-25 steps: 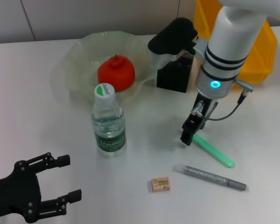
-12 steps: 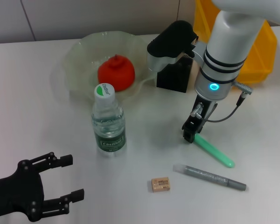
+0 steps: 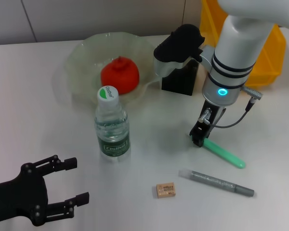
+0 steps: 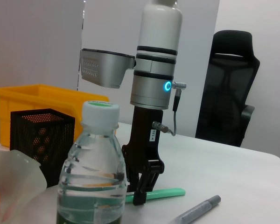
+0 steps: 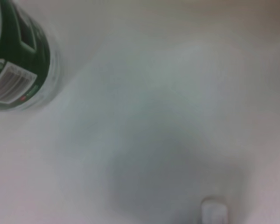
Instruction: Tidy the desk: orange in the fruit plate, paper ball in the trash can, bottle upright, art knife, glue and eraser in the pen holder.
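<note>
The right gripper [image 3: 198, 139] stands upright over the far end of a slim green knife [image 3: 225, 154] lying flat on the white worktop [image 3: 33, 96], jaws nearly shut at its tip; whether they pinch it, I cannot tell. The knife looks light, stiff and smooth, likely best gripped mid-body. The left gripper [image 3: 70, 186] waits open, well apart.

Right arm's a chunky white tube with three black bands and a glowing cyan ring light near the wrist, plus a silver plug with a thin grey cable looping off it. A perforated silver camera box with a black cap sticks out sideways. Its right tool [image 3: 198, 139] is slim and black with a small white label. The left tool [image 3: 62, 185] is matte black, skeletal fingers with visible screws.
</note>
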You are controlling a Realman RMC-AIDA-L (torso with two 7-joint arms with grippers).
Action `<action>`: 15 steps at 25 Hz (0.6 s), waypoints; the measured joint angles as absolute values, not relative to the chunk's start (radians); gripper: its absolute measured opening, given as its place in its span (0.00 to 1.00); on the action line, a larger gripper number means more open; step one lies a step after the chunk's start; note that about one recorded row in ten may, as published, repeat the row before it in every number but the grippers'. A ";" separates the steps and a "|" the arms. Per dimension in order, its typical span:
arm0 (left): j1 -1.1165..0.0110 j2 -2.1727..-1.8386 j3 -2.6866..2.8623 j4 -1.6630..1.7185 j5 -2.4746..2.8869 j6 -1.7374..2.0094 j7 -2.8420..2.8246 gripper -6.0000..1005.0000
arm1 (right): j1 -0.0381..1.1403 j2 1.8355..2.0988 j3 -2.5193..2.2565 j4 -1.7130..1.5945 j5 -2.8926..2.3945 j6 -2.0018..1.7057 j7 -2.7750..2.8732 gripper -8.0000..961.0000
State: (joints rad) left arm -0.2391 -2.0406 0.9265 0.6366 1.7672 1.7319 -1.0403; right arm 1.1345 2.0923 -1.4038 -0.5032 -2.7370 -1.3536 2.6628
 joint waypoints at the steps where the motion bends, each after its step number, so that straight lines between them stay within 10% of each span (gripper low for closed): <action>1: -0.239 -2.040 0.927 0.637 1.767 1.730 -1.043 0.81 | 1.132 2.092 -1.404 -0.505 -2.734 -1.353 2.660 0.33; 15: -0.239 -2.042 0.924 0.637 1.767 1.715 -1.047 0.81 | 0.862 2.072 -1.181 -1.194 -2.755 -1.497 2.594 0.18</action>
State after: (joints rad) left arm -0.2393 -2.0415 0.9242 0.6366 1.7670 1.7150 -1.0469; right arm 0.8621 2.0715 -1.1806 -1.1941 -2.7554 -1.4968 2.5942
